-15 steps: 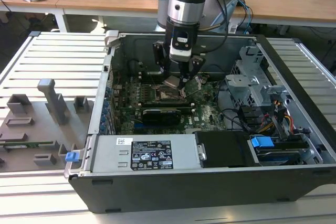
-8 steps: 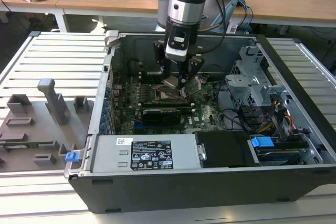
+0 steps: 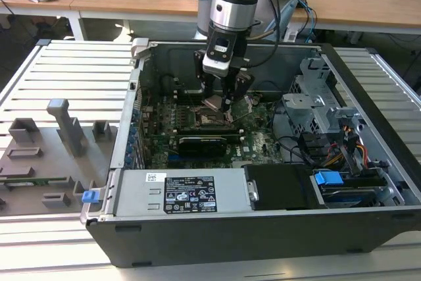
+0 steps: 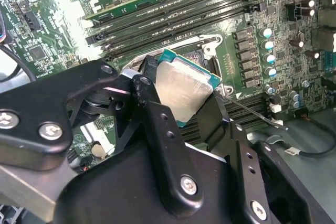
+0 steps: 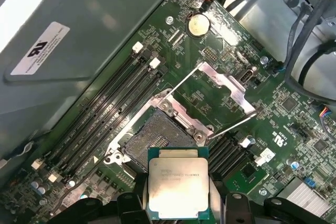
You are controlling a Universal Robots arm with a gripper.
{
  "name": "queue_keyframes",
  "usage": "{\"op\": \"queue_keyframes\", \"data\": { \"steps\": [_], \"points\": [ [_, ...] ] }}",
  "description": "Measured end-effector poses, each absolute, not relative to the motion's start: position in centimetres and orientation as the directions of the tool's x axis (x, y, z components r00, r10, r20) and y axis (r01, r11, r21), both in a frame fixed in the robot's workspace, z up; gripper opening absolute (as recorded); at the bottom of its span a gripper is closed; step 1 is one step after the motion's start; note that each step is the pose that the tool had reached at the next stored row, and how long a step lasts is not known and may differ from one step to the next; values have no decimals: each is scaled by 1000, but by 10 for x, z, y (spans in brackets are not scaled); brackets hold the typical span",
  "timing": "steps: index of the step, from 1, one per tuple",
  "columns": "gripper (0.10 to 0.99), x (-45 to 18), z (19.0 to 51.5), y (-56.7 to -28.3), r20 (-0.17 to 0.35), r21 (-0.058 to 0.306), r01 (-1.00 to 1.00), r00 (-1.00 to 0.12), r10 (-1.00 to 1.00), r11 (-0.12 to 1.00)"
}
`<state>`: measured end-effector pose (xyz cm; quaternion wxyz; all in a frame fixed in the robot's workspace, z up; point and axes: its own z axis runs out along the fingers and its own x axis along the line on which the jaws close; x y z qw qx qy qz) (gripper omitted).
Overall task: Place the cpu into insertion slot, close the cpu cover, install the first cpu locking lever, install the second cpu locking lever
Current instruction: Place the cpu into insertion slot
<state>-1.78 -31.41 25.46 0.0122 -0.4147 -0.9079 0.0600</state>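
The open case [image 3: 263,228] sat on the table [image 3: 66,64]. On its motherboard [image 5: 273,108], the cpu cover [image 5: 226,85] lay swung open beside the bare socket [image 5: 152,137]. The cpu [image 5: 177,187] hung above the socket, not yet seated, gripped by opposite edges between the closed fingers [image 4: 157,114].

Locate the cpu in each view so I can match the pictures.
Exterior view: cpu held in the end effector, just above the motherboard.
First wrist view: cpu held in the end effector, beside the empty cpu socket.
Second wrist view: cpu held in the end effector, partly hiding the socket.
Shared landmark: the cpu socket, next to the cpu in every view.
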Motion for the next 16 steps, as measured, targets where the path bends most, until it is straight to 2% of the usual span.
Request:
{"op": "queue_keyframes", "data": {
  "steps": [16],
  "points": [
    [545,-18,254,-314,-34,-124,855,-511,859,504]
  ]
}}
